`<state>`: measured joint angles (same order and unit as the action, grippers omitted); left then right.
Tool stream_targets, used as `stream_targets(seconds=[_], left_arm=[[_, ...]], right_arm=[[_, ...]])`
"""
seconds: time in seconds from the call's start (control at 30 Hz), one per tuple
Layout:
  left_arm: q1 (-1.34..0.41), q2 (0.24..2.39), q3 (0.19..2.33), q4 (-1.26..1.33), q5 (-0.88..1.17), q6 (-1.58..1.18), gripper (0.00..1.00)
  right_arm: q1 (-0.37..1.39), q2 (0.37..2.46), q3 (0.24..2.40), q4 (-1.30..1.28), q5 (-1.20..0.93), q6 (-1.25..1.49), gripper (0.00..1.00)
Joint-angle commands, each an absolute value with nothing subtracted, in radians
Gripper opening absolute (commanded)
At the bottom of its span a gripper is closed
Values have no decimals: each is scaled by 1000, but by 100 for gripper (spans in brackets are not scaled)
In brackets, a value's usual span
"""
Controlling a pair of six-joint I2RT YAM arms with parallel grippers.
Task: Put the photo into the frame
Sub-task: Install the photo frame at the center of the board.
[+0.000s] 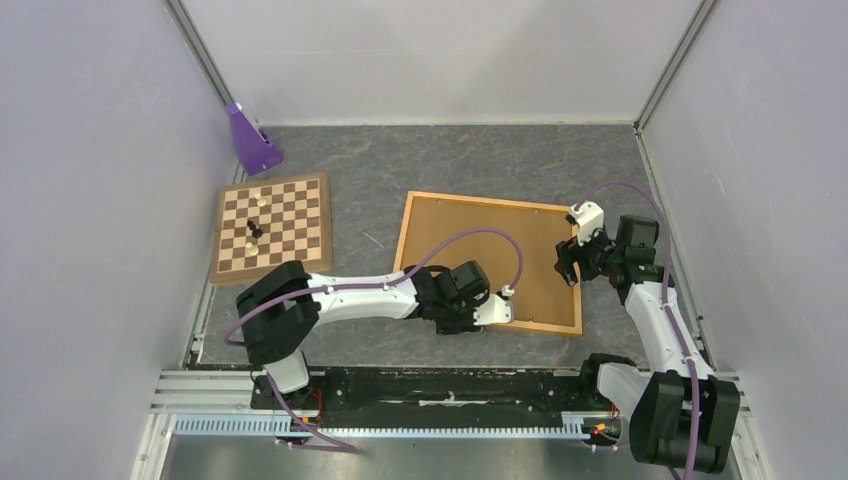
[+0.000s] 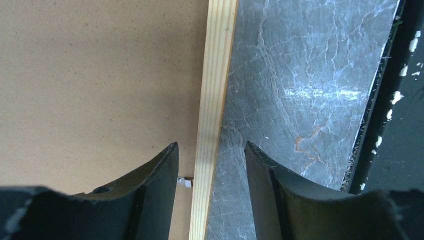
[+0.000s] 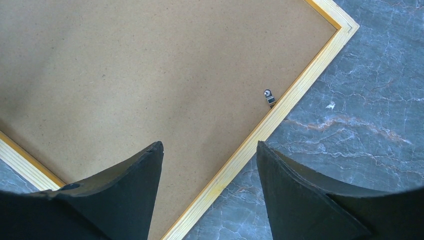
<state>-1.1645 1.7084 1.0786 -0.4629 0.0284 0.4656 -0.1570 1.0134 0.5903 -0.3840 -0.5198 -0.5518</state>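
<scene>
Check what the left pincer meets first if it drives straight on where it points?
Likely the wooden rail of the frame: it runs between the left pincer's open fingers, one finger over the brown back board, the other over the grey table. Depth to the rail is unclear.

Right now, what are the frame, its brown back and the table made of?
Frame: looks like pale bare wood; straight grain lines run along the rail.
Back: probably fibreboard, matte brown with fine specks and no grain.
Table: grey with white veins like marble, slightly shiny; could be a printed sheet, hard to tell.
Clip: small, shiny, likely metal.
</scene>
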Motion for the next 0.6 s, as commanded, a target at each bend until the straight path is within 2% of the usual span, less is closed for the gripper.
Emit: stream_targets(seconds=[0.0,0.57], left_arm=[[-1180,1711,1062,-383,-31,489,56],[-1208,1737,1006,-309,-95,471,48]], right_arm=[[-166,991,578,-373,-525,-569,72],[-183,985,571,-373,-537,-565,72]])
